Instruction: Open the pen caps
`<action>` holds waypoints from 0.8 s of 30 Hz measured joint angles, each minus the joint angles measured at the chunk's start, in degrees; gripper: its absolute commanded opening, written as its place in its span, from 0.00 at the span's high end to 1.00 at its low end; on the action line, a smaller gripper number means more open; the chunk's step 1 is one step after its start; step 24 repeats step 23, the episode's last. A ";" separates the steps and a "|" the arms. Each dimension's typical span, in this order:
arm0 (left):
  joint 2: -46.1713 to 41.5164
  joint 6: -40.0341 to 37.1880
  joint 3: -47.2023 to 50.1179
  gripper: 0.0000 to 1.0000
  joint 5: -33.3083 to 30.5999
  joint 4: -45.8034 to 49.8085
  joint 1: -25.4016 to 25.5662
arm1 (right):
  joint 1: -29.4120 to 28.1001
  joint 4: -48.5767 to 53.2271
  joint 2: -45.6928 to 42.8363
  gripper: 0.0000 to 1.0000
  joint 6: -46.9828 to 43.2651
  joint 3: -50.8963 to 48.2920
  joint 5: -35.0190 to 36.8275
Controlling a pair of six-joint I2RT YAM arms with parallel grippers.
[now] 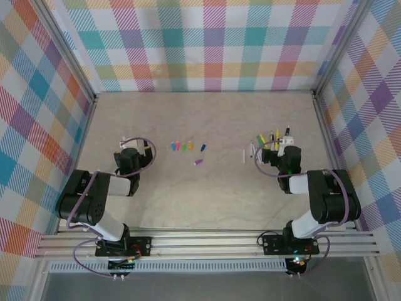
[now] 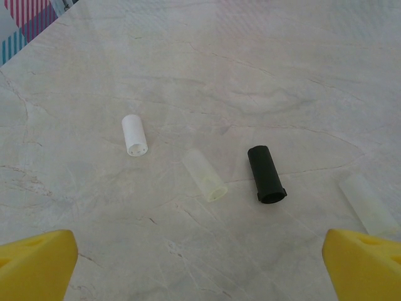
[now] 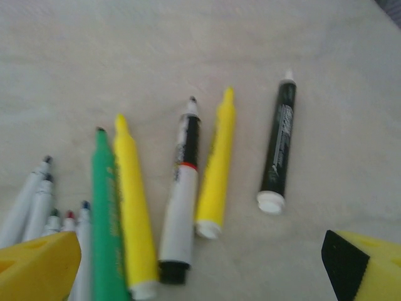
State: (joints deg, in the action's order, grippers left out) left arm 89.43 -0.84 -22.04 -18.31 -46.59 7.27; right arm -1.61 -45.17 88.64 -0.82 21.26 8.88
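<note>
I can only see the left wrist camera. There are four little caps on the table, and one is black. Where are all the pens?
Observer: The pens lie in a bunch on the right side of the table.
Operator: Do they have their caps on?
Observer: In the right wrist view, the green pen and the two yellow pens show bare tips.
Operator: Are there any colourful caps?
Observer: Yes, a row of coloured caps lies mid-table, with a purple cap a little nearer the arms.
</note>
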 measured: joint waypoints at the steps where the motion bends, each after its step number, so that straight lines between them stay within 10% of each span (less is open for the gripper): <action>1: 0.00 0.02 0.00 0.00 0.26 0.00 -0.02 | 0.50 -0.07 0.11 0.01 0.26 0.11 -0.79; 24: 0.00 0.17 -0.04 0.00 0.90 0.00 -0.31 | 0.52 -1.51 0.09 0.01 1.49 1.38 -5.33</action>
